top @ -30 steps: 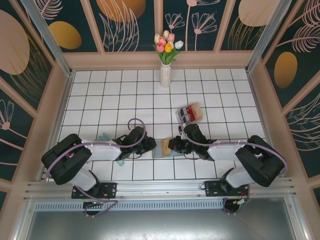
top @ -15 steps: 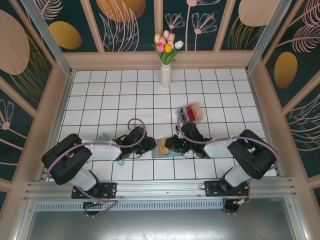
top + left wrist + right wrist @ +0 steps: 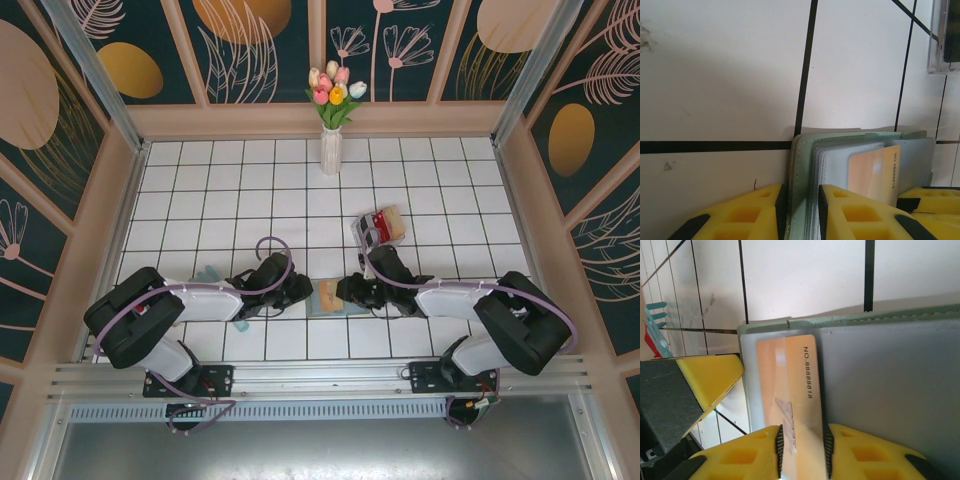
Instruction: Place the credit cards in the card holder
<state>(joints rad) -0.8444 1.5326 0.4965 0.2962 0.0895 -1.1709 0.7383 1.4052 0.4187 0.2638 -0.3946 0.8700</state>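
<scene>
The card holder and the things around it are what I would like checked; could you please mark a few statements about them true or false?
1. The left gripper clamps the card holder by its green cover. True.
2. The orange card lies on bare tiles, apart from the card holder. False: it lies on the holder's grey inside.
3. The clear box sits farther from the arm bases than the card holder. True.
4. The vase has tipped over. False: it stands upright by the far wall.
</scene>
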